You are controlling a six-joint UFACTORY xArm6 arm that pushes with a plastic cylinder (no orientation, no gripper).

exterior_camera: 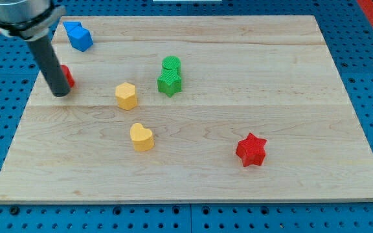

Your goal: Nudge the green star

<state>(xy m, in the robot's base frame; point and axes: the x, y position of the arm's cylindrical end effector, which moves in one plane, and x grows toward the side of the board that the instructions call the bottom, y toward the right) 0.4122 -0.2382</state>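
The green star (169, 83) lies on the wooden board (290, 84) a little above the middle, touching a green round block (171, 65) just above it. My tip (61, 94) rests on the board at the view's left, far left of the green star. A red block (67, 76) sits right behind the rod, mostly hidden, so its shape is unclear.
A blue block (78, 35) lies near the top left corner. A yellow hexagon block (126, 96) sits between my tip and the green star. A yellow heart block (142, 136) lies below it. A red star (251, 149) is at the lower right.
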